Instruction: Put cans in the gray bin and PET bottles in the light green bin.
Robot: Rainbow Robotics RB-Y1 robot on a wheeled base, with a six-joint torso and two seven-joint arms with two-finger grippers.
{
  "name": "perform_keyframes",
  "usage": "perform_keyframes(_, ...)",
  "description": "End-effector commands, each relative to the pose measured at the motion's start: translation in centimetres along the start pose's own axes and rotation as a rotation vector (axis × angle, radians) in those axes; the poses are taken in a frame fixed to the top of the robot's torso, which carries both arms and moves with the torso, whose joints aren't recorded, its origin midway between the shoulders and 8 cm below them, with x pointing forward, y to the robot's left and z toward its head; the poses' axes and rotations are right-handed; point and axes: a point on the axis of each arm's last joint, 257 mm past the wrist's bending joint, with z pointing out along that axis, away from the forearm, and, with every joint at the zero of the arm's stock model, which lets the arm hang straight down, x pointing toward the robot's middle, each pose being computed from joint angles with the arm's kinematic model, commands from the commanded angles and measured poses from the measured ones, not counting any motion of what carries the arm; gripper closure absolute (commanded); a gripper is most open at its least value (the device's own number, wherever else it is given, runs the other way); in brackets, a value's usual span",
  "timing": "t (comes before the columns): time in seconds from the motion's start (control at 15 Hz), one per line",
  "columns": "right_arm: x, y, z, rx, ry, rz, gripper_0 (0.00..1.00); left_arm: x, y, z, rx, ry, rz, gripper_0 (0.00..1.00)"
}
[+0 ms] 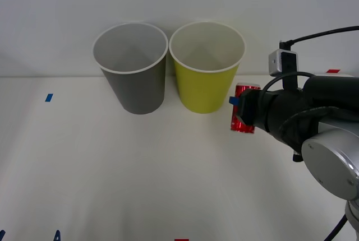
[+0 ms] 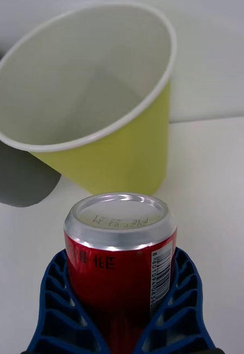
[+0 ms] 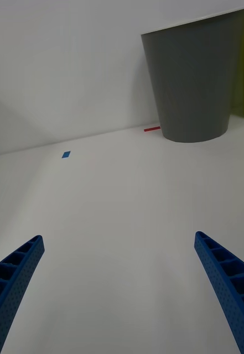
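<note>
My right gripper (image 1: 241,112) is shut on the small red can (image 1: 245,119), holding it upright between blue ribbed fingers (image 2: 61,298). The can (image 2: 120,251) shows its silver end and sits just right of the light green bin (image 1: 205,87), well below that bin's white rim. In the right wrist view the light green bin (image 2: 119,160) stands close behind the can. The gray bin (image 1: 134,87) stands to the left of the green one, the two almost touching. My left gripper (image 3: 119,239) is open low over the near left of the table, far from the gray bin (image 3: 193,83). PET bottles are out of view.
Both bins stand at the back of the white table (image 1: 140,174) against a white wall. A blue tape mark (image 1: 49,97) lies at the far left, a red mark (image 1: 180,239) at the front edge, and another red mark (image 1: 334,71) behind my right arm.
</note>
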Motion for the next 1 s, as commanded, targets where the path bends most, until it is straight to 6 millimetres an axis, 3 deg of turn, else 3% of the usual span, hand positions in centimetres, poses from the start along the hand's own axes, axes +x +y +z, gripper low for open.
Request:
perform_keyframes(0.07,-3.1,1.2,-1.0,-0.065,-0.106,-0.111,1.00,0.0,0.0,0.0,0.000,0.000,0.000,0.08)
perform_keyframes(0.33,-5.8,3.4,-1.7,-0.124,-0.222,-0.219,1.00,0.0,0.0,0.0,0.000,0.000,0.000,0.08)
perform_keyframes(1.0,-11.3,12.6,-4.8,-0.331,-0.406,-0.263,1.00,0.0,0.0,0.0,0.000,0.000,0.000,0.08)
